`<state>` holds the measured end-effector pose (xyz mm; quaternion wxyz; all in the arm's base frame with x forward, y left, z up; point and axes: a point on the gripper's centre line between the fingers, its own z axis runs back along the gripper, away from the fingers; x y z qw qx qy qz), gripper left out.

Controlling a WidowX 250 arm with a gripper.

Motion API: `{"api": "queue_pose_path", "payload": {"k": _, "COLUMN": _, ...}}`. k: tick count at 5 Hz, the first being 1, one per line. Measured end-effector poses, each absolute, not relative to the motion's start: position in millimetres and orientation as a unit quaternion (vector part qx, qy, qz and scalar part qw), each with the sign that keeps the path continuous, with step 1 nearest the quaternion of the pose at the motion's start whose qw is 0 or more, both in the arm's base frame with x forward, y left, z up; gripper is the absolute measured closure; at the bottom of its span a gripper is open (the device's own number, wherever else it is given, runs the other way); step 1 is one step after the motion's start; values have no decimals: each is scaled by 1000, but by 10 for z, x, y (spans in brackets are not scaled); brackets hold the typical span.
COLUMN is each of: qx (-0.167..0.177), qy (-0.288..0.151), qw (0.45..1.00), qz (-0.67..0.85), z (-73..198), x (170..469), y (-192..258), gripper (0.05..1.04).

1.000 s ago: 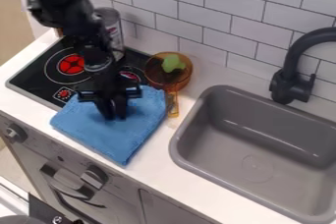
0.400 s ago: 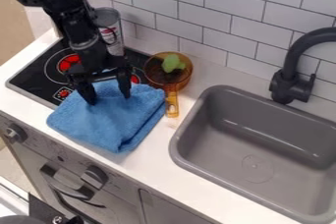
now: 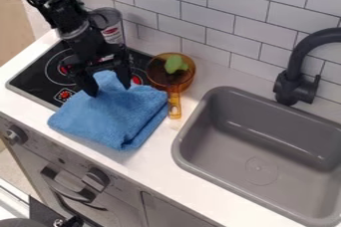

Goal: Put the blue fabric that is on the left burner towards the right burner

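Blue fabric (image 3: pixel 113 116) bunched between widely spread fingers of the tool (image 3: pixel 109 89)

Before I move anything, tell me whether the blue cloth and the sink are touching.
Apart. The camera view shows a strip of white counter lying between the blue cloth and the sink.

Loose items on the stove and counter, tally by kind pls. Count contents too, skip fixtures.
Blue cloth: 1
Amber pan: 1
Can: 1
Green item in the pan: 1
Total: 4
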<state>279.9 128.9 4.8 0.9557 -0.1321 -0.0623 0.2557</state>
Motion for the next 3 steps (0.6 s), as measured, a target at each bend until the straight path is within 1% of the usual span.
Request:
{"api": "queue_pose_path", "payload": {"k": 1, "qx": -121, "qy": -75, "qw": 963, "qz": 229, "z": 168, "x": 2780, "y": 1300, "gripper": 83}}
{"api": "queue_pose_path", "payload": {"k": 2, "qx": -58, "qy": -52, "qw": 968, "qz": 237, "z": 252, "x": 2736, "y": 1351, "gripper": 83}}
{"api": "queue_pose_path", "payload": {"k": 3, "qx": -29, "qy": -48, "qw": 975, "qz": 216, "z": 352, "x": 2758, "y": 1405, "gripper": 83}}
